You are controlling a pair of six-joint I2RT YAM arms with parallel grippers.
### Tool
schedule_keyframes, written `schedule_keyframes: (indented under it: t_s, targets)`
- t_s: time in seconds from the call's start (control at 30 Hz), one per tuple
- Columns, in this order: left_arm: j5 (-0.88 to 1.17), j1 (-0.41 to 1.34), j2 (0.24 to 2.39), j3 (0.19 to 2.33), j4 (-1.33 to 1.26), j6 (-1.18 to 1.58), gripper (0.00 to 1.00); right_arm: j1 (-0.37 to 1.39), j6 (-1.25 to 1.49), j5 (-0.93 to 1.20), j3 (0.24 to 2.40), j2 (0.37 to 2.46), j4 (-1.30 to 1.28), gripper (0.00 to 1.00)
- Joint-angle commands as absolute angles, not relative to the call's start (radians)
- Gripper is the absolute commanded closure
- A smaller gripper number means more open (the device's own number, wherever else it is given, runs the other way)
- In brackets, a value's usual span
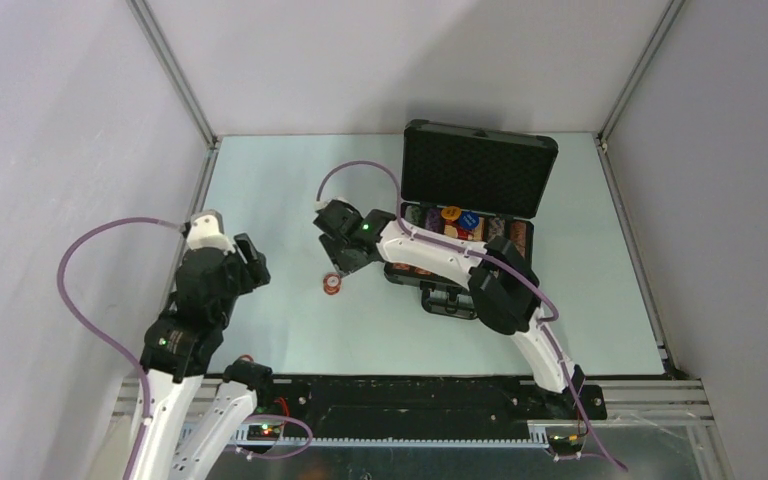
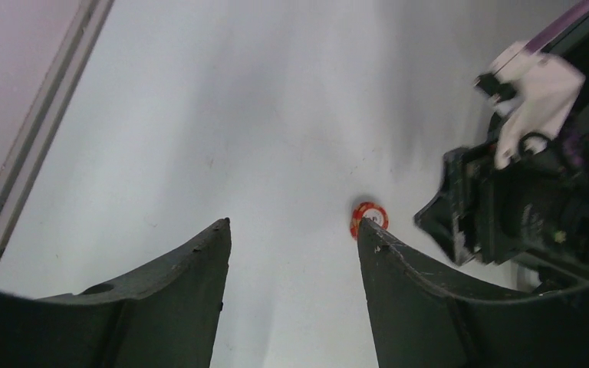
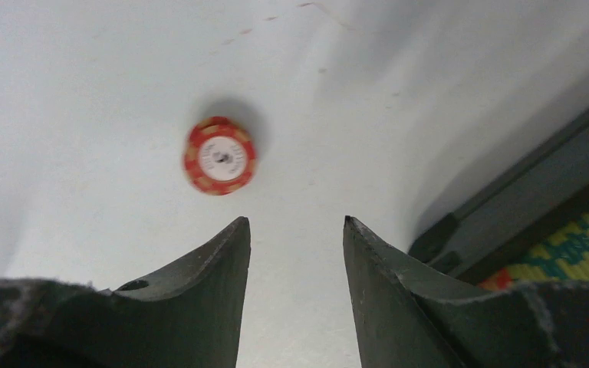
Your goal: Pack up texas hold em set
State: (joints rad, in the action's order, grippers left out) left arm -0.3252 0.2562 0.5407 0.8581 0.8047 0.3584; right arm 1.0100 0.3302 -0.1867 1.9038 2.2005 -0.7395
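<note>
The black case (image 1: 416, 276) of the texas hold em set stands open at the back right, its foam-lined lid (image 1: 478, 170) upright and rows of multicoloured chips (image 1: 465, 222) inside. A small stack of red-white round chips stands on the table, left of the case. My right gripper (image 1: 341, 266) hovers just above and behind that stack, open and holding nothing. In the right wrist view the stack (image 3: 219, 156) lies ahead and left of the gripper (image 3: 295, 221). My left gripper (image 1: 255, 262) is open and empty further left; the stack (image 2: 370, 217) shows past the gripper (image 2: 293, 224), by its right fingertip.
The case's dark rim (image 3: 521, 192) lies close on the right of the right gripper, with patterned chips (image 3: 575, 245) behind it. The right arm's wrist (image 2: 521, 207) fills the right side of the left wrist view. Enclosure walls and a metal frame post (image 1: 175, 75) bound the table.
</note>
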Motion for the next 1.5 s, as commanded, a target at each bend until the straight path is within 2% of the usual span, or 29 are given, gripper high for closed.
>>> schedule_keyframes:
  t_s: [0.0,0.17,0.37,0.5,0.73,1.17,1.27,1.47]
  targets:
    - [-0.353,0.257,0.513,0.997,0.795,0.321,0.33,1.067,0.322,-0.131,1.926,2.136,-0.672,0.47]
    - [-0.318,0.258,0.532,1.147,0.844,0.323,0.31,1.130,0.306,-0.004,2.001,2.169,-0.607,0.47]
    - [-0.281,0.258,0.517,1.170,0.859,0.338,0.31,1.208,0.190,0.163,2.242,2.358,-0.664,0.45]
    - [-0.286,0.258,0.500,1.171,0.876,0.332,0.31,1.253,0.119,0.213,2.311,2.445,-0.629,0.44]
    - [-0.304,0.258,0.487,1.175,0.895,0.318,0.29,1.277,0.039,0.320,2.114,2.417,-0.303,0.43]
    - [-0.327,0.258,0.488,1.164,0.896,0.309,0.29,1.281,-0.075,0.483,2.056,2.434,-0.114,0.44]
    - [-0.357,0.259,0.493,1.157,0.897,0.307,0.28,1.274,-0.065,0.467,2.011,2.396,-0.077,0.45]
    - [-0.428,0.256,0.525,1.137,0.935,0.353,0.27,1.205,0.078,0.317,1.782,2.180,-0.011,0.47]
